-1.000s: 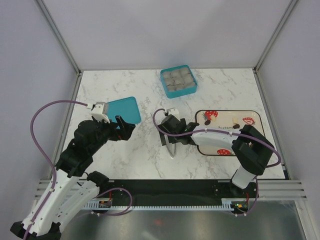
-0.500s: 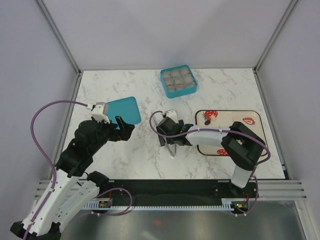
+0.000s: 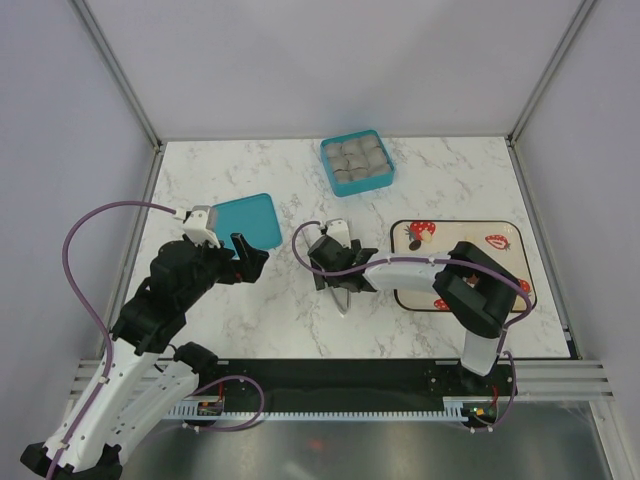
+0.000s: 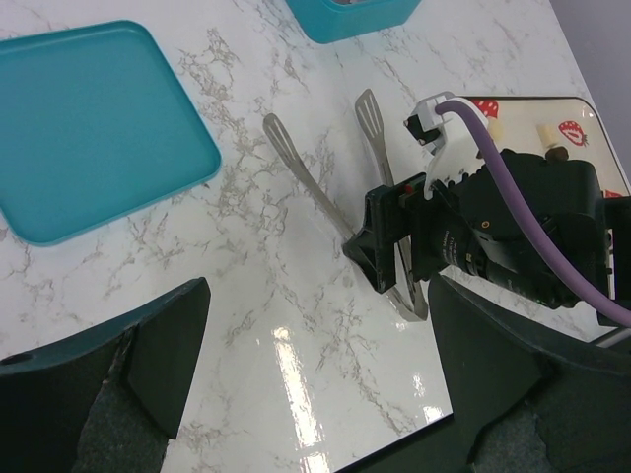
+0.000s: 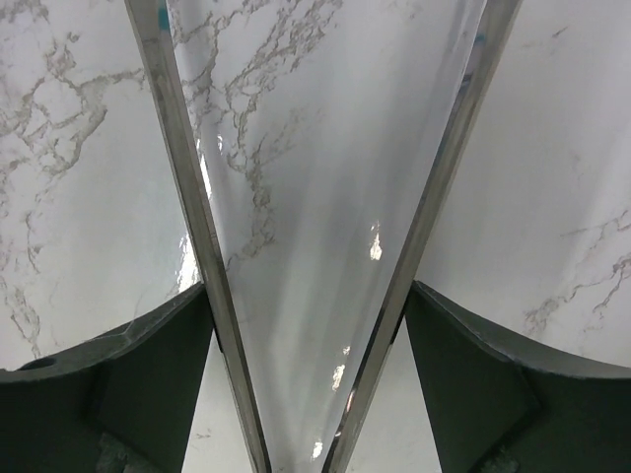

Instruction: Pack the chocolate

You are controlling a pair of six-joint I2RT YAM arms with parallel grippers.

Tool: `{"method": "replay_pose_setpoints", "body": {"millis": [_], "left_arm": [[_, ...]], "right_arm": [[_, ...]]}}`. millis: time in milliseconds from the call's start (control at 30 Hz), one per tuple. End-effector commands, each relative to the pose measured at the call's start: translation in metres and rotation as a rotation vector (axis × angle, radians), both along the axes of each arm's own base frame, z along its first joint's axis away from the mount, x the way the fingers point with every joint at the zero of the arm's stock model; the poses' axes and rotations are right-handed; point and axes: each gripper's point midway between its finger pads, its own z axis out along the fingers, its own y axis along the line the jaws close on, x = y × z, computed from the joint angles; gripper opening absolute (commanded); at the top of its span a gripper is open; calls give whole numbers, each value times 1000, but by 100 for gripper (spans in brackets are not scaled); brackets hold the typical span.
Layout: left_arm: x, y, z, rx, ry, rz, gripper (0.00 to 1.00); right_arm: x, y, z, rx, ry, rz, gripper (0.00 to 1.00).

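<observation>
On the strawberry-print tray [image 3: 450,235], at about 3 o'clock on the marble table [image 3: 230,165] seen from overhead, the chocolate [image 4: 545,129] lies loose. The teal box [image 3: 367,188] at 12 o'clock shows only grey compartments, so by my reading nothing is packed yet. The right gripper [image 5: 308,305] sits at the table's centre, jaws wide, one finger just outside each arm of the metal tongs [image 4: 314,189] near their hinge; the tongs lie unsqueezed. The left gripper [image 4: 317,288] hangs wide and empty just beside the teal lid [image 3: 250,220] at 9 o'clock. Bare marble between tongs, tray and box leaves working room; the tray's rim and the box walls are the edges to clear.
</observation>
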Motion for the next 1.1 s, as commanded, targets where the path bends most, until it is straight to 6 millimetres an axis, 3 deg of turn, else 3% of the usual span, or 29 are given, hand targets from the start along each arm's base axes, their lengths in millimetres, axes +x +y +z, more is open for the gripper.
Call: {"method": "replay_pose_setpoints", "body": {"millis": [0, 67, 233, 433, 600, 800, 833, 1067], "left_arm": [[3, 6, 9, 31, -46, 14, 100], [4, 6, 10, 32, -47, 15, 99], [3, 7, 9, 34, -47, 15, 99], [4, 4, 6, 33, -34, 9, 99], [4, 3, 4, 36, -25, 1, 99], [4, 2, 3, 36, -20, -3, 99], [4, 2, 2, 36, -16, -3, 99], [4, 0, 2, 34, -12, -11, 99]], "right_arm": [[3, -1, 9, -8, -15, -22, 84], [2, -3, 16, -18, -15, -17, 77], [-3, -9, 60, -5, -40, 38, 67], [-15, -19, 109, 24, -26, 82, 65], [-25, -39, 133, 56, 24, 74, 63], [-21, -86, 159, 51, 27, -12, 61], [-19, -102, 164, 37, 30, -50, 61], [-15, -171, 169, -29, 44, -195, 57]]}}
